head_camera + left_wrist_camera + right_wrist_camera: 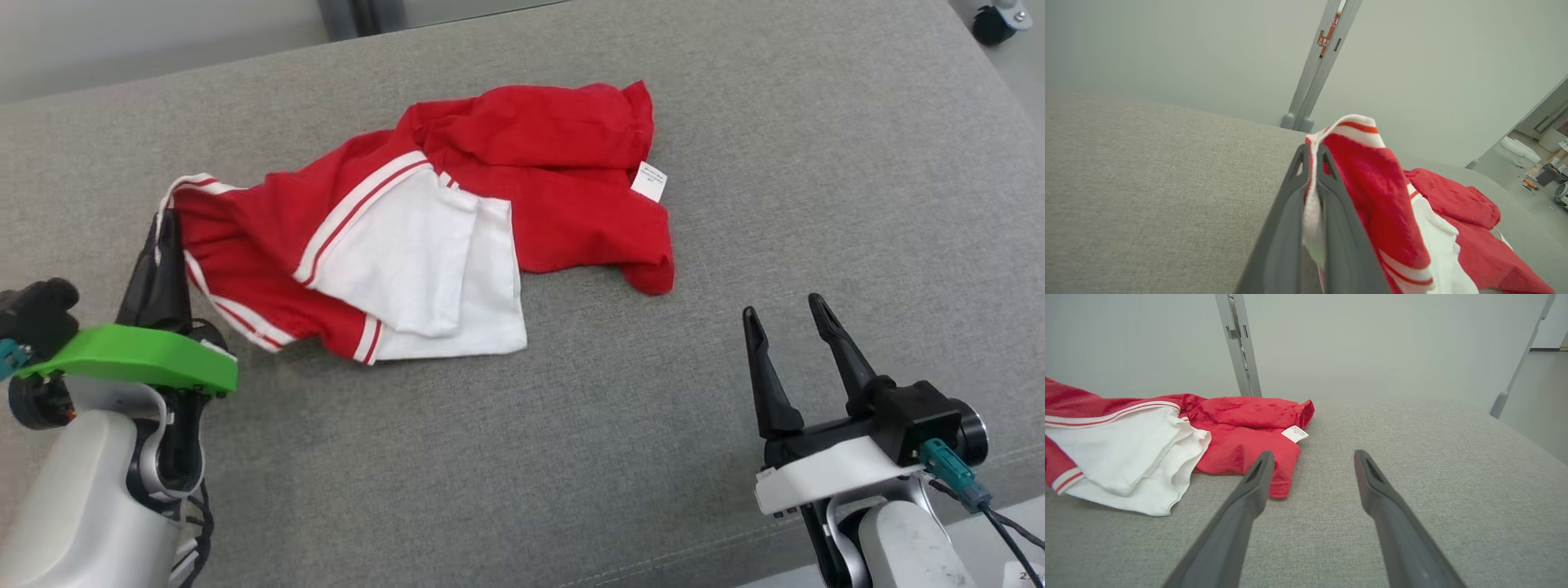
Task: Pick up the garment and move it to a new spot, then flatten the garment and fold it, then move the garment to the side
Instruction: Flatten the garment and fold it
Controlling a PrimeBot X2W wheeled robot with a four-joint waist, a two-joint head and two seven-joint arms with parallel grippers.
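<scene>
The left gripper [166,219] sits at the lower left of the head view, carried on a pale forearm under a green plate [139,355]. Its 2 dark fingers point up and away from the robot, tilted slightly inward. The jaws are pressed together on the white, red-striped hem at the garment's [522,155] left end. In the left wrist view the left gripper [1312,149] pinches that hem between its tips, so the striped band stands up above them and the cloth drapes off to the right.

The garment is red with white panels and narrow red-and-white striped trim. It lies crumpled and partly folded over itself on the grey padded surface [775,147], spread from the left edge toward the middle. A white panel lies on top near the centre, and a bunched red part reaches toward the far right. A small white label [650,181] shows at the red part's right edge. Only the pinched end is lifted; the rest lies on the surface.

The right gripper [782,306] is at the lower right of the head view, its fingers pointing up and leaning slightly left. Its jaws are spread and hold nothing. It is near the garment's red corner but apart from it. In the right wrist view the right gripper [1313,455] hovers low over bare grey fabric, with the garment [1241,416] and its label [1294,434] ahead and to the left.
</scene>
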